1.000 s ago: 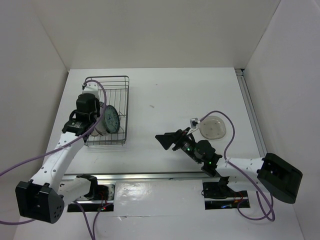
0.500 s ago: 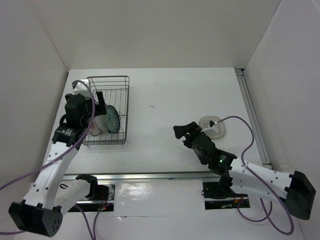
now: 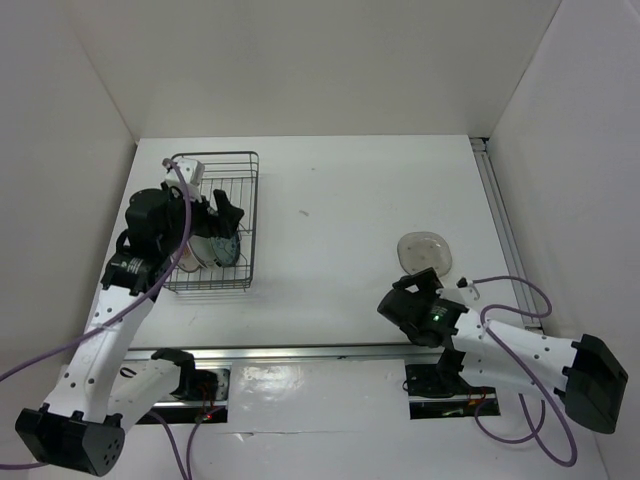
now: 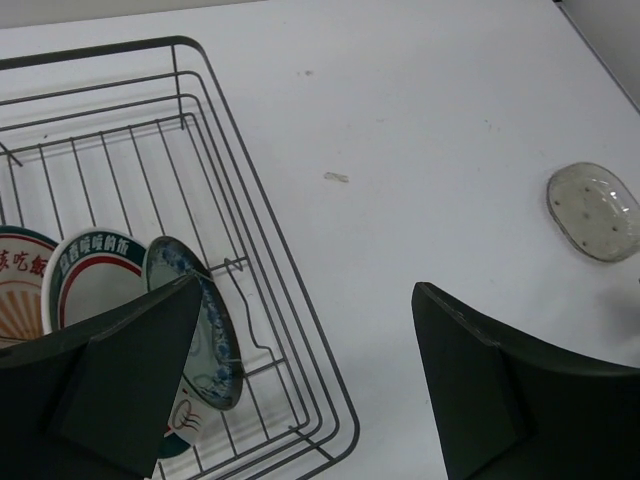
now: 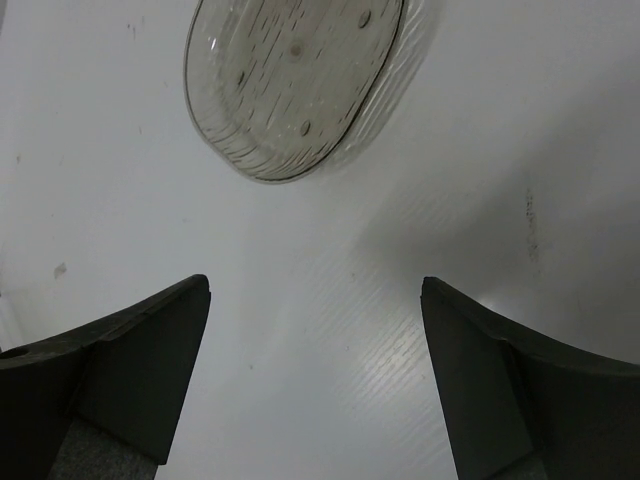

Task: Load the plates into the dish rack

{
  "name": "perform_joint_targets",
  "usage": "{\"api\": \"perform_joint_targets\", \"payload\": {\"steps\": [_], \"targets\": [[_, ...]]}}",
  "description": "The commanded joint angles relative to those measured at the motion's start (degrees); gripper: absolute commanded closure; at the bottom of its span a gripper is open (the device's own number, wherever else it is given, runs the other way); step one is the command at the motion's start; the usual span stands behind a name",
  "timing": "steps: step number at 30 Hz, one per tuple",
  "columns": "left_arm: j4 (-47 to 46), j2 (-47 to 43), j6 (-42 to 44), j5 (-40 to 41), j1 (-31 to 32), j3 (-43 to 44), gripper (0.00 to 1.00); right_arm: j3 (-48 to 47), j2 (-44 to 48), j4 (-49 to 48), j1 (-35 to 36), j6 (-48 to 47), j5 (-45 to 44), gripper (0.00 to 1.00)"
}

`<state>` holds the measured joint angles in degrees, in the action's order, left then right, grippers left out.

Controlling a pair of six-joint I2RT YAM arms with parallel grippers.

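The dark wire dish rack (image 3: 254, 200) stands at the left of the table. Three plates stand upright in it: an orange sunburst one (image 4: 14, 292), one with a green-and-red rim (image 4: 95, 272) and a teal-patterned one (image 4: 208, 335). My left gripper (image 3: 218, 216) hovers open over the rack, holding nothing. A small clear-grey glass plate (image 3: 425, 252) lies flat on the table at the right. My right gripper (image 3: 408, 292) sits just on the near side of that glass plate (image 5: 290, 85), open, with only bare table between its fingers (image 5: 150, 350).
A metal rail (image 3: 505, 230) runs along the table's right edge. White walls close in the left, back and right sides. The far half of the rack (image 4: 110, 150) holds no plates.
My left gripper has opened wider, with the teal plate still standing in the rack, and has pulled up. My right arm has swung from left of the glass plate to its near side.
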<state>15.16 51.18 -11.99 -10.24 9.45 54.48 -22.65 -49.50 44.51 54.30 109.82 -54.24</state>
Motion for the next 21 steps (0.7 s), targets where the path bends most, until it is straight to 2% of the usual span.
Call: {"api": "perform_joint_targets", "payload": {"steps": [1, 6, 12, 16, 21], "targets": [[-2.15, -0.9, -0.93, -5.14, -0.14, 2.12, 0.0, 0.15, -2.35, 3.04, -1.3, 12.96, -6.67, 0.08], [-3.29, -1.43, -1.45, -6.9, -0.14, 1.6, 0.0, 1.21, -6.4, -4.24, -8.5, 10.95, -6.14, 0.15], [-3.82, -1.43, -1.46, -10.94, -0.14, 1.6, 0.0, 4.02, -8.33, -20.21, -17.98, -3.01, -0.53, 0.25], [-4.35, -1.96, -1.98, -11.47, -0.14, 1.07, 0.0, 4.64, -11.83, -26.82, -25.09, -12.33, 5.78, 0.25], [-4.35, -2.49, -1.99, -11.47, -0.14, 1.07, 0.0, 4.11, -15.37, -29.74, -30.39, -16.38, 11.95, 0.27]]}}
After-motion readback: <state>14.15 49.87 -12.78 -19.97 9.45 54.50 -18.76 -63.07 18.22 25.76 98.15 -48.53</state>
